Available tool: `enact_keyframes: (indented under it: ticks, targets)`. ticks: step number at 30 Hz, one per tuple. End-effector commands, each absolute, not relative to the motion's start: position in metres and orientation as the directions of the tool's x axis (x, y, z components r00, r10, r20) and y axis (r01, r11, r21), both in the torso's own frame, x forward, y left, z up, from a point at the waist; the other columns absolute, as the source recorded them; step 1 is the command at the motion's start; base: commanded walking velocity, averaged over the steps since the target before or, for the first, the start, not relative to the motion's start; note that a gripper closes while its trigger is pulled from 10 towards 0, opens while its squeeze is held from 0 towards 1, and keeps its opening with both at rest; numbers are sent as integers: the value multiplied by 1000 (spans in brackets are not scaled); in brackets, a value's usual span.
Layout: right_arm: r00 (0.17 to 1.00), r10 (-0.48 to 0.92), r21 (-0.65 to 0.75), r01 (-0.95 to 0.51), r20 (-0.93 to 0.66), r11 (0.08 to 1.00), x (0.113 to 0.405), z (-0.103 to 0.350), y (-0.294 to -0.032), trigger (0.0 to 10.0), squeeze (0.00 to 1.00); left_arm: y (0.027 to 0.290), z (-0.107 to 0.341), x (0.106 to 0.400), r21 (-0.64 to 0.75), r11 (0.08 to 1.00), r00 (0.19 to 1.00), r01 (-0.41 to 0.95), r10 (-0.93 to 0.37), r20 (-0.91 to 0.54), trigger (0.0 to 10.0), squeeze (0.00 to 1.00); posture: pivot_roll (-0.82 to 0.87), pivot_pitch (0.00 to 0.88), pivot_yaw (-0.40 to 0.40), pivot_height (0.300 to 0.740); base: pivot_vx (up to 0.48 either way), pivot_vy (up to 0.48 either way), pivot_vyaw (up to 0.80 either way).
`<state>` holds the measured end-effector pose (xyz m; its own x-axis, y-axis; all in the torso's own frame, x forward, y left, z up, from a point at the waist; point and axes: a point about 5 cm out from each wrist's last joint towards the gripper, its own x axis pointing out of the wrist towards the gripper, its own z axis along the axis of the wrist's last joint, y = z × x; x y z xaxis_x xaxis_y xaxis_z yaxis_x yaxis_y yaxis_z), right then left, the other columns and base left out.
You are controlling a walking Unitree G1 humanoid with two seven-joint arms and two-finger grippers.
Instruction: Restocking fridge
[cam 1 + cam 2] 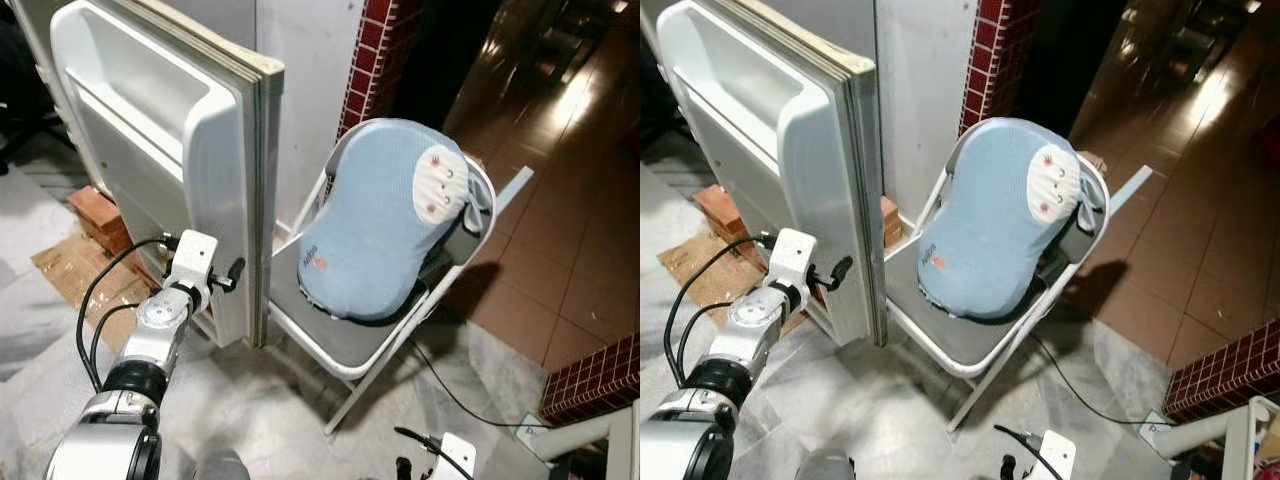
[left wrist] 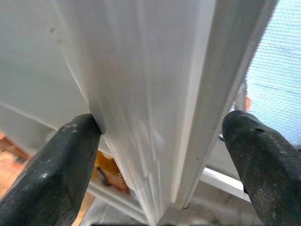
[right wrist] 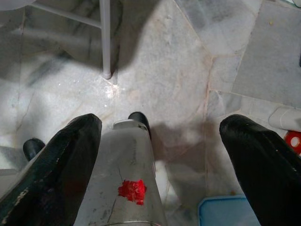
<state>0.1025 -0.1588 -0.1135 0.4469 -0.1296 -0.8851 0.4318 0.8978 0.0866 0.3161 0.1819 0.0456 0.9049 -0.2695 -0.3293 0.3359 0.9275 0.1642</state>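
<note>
— While the fridge door (image 1: pixel 175 150) stands swung open, where is the left gripper (image 1: pixel 232 274)?

— It is right at the door's side edge. In the left wrist view its two black fingers (image 2: pixel 56 174) are spread wide, with the thick white edge of the door between them. One finger touches the door's inner side. The other finger sits apart from the outer side, so nothing is pinched.

— What is next to the door?

— A white folding chair (image 1: pixel 345 345) stands just beside it. A soft blue cushion (image 1: pixel 375 225) with a pale patch leans on the chair's seat and back. A black cable (image 1: pixel 450 390) runs over the floor under the chair.

— And the right gripper (image 3: pixel 160 165)?

— It hangs low and points down at the grey stone floor (image 3: pixel 178 61). Its fingers are spread apart and hold nothing. A silver tube with a red mark (image 3: pixel 129 183) shows between them, and a chair leg (image 3: pixel 105 37) stands near.

— Anything behind the door?

— Some red bricks (image 1: pixel 98 215) and flat brown cardboard (image 1: pixel 75 270) lie on the floor there. A red brick wall (image 1: pixel 365 60) rises behind the chair.
</note>
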Motion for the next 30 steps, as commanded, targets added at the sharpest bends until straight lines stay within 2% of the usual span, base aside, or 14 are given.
enact_keyframes:
  ticks: [1,2,4,8,11,16,19,21,22,23,27,30]
  targets:
    - [882,304,86,-293,-361,952,316,26,-135,10000,0,131,11,285,71,774,709,630,-534,-461,10000,0,-6,0,-98,740,0,0,0]
    - [881,304,87,-293,-362,952,316,26,-134,10000,0,128,8,279,90,728,669,680,-565,-483,10000,0,-7,0,-96,740,0,0,0]
    - [881,303,87,-292,-364,953,316,26,-135,10000,0,127,7,276,103,706,652,701,-575,-495,10000,0,-7,0,-94,740,0,0,0]
    - [884,291,91,-277,-365,956,316,25,-137,10000,0,126,10,276,89,724,666,684,-571,-479,10000,0,-13,0,-86,740,0,0,0]
    - [885,287,92,-273,-366,958,315,25,-139,10000,0,121,12,272,79,672,616,737,-619,-487,10000,0,-14,0,-86,740,0,0,0]
    - [885,283,92,-269,-369,959,315,24,-141,10000,0,118,12,266,148,630,608,763,-619,-497,10000,0,-13,0,-82,740,0,0,0]
    - [887,275,95,-258,-370,962,315,24,-142,10000,0,122,15,260,195,701,698,686,-558,-449,10000,0,-7,0,-80,740,0,0,0]
    - [887,272,91,-257,-374,962,314,22,-141,10000,0,131,19,256,200,808,803,554,-456,-384,10000,0,9,0,-86,740,0,0,0]
    - [886,271,88,-257,-377,962,313,22,-140,10000,0,135,21,254,184,843,833,506,-422,-359,10000,0,12,0,-87,740,0,0,0]
    - [886,262,77,-252,-382,965,312,20,-140,10000,0,142,23,249,135,905,881,403,-344,-324,10000,0,22,0,-91,740,0,0,0]
    - [896,229,43,-230,-380,972,313,21,-141,10000,0,150,25,238,49,959,917,280,-252,-309,10000,0,40,0,-96,740,0,0,0]
    - [935,188,39,-185,-302,982,321,33,-141,10000,0,154,24,229,-47,982,922,184,-189,-337,10000,0,46,0,-99,740,0,0,0]
